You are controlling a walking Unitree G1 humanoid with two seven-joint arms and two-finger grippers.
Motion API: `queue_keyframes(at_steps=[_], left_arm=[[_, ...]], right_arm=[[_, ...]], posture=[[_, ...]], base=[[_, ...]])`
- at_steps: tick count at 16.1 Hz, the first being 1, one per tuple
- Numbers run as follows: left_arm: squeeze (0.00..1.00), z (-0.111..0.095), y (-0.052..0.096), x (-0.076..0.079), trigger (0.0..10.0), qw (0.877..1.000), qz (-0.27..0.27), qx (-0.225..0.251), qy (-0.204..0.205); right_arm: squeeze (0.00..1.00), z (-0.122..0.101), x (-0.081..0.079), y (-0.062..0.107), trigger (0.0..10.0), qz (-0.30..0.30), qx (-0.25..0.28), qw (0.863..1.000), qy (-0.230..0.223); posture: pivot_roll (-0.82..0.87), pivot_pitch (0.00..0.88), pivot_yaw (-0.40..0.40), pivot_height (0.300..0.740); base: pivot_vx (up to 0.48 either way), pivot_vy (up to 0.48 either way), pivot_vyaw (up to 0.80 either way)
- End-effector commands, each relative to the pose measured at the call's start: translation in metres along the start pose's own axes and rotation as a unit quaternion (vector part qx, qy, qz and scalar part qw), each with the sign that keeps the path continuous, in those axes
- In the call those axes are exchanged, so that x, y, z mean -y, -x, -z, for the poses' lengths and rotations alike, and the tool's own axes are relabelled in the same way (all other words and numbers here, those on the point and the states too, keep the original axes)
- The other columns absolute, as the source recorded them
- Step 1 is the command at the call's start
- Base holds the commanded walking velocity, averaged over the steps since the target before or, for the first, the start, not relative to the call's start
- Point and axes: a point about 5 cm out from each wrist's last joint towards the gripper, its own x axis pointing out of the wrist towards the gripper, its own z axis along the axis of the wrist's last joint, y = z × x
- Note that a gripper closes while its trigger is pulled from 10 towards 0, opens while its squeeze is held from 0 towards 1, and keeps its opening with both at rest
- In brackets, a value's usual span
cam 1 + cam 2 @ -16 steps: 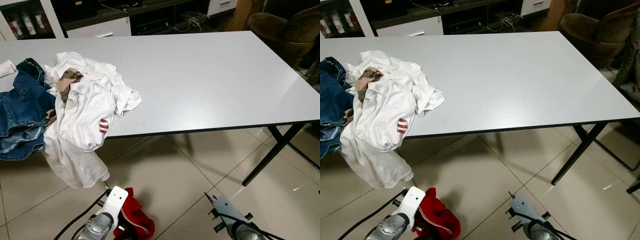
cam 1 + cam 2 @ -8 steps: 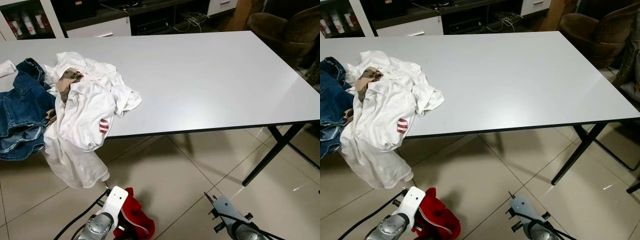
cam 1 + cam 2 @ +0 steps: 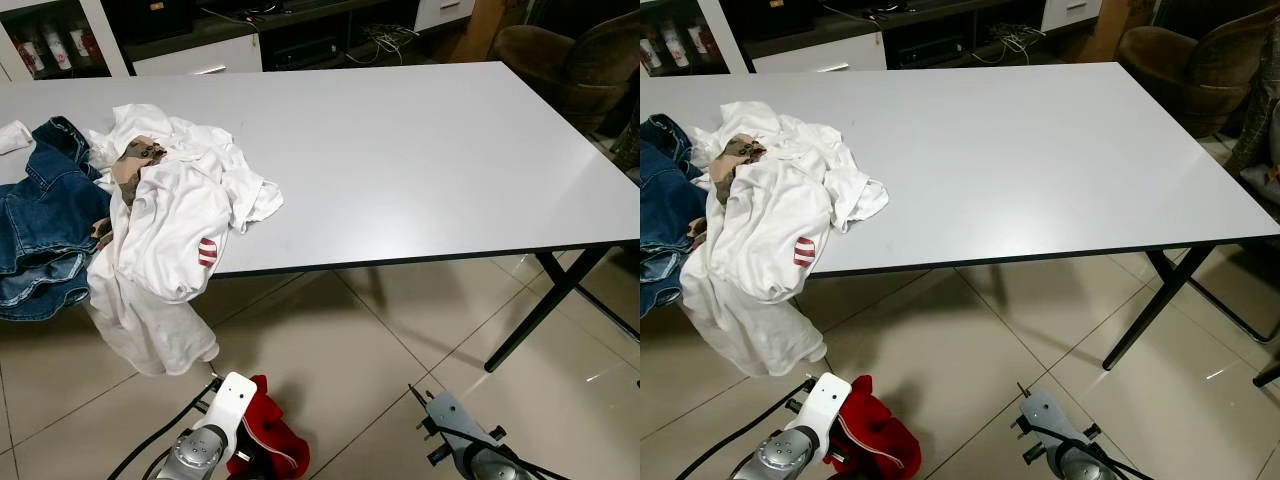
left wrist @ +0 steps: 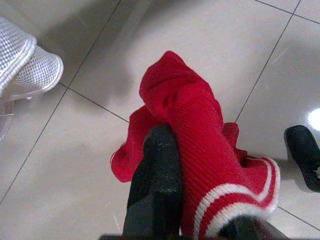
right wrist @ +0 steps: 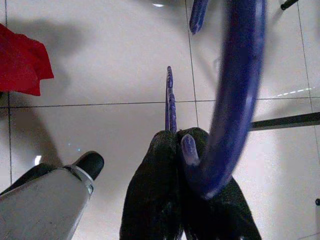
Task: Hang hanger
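Cloth heaped on a smooth matt counter, gloss below

Soft white cotton shirts (image 3: 175, 215) and blue denim (image 3: 40, 215) lie on the matt white counter (image 3: 420, 150); beneath it, glossy beige floor tiles (image 3: 330, 370).

One grey worktop (image 3: 420, 150); on it, one pair of blue jeans (image 3: 40, 230) and one heap of white garments (image 3: 170, 220), the number in the heap not clear; one red knit garment with white stripes (image 4: 200, 145); one blue hanger (image 5: 235, 90); one brown armchair (image 3: 560, 55); two pincers, left pincer (image 4: 195, 220) and right pincer (image 5: 187, 185).
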Motion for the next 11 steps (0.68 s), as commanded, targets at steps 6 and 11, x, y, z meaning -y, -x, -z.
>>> queue_keyframes(at_steps=[6,11], left_arm=[[0.0,-0.041,-0.005,-0.007,10.0,0.994,-0.011,0.104,0.024],[0.0,-0.051,0.004,-0.023,10.0,0.979,-0.023,0.195,0.06]], right_arm=[[0.0,-0.03,0.008,-0.003,10.0,0.02,0.098,0.995,-0.024],[0.0,-0.035,0.011,0.013,10.0,0.027,0.207,0.976,-0.058]], posture=[[-0.01,0.0,0.042,0.74],[-0.02,0.0,0.058,0.74]], base=[[0.0,0.0,0.0],[0.0,0.0,0.0]])
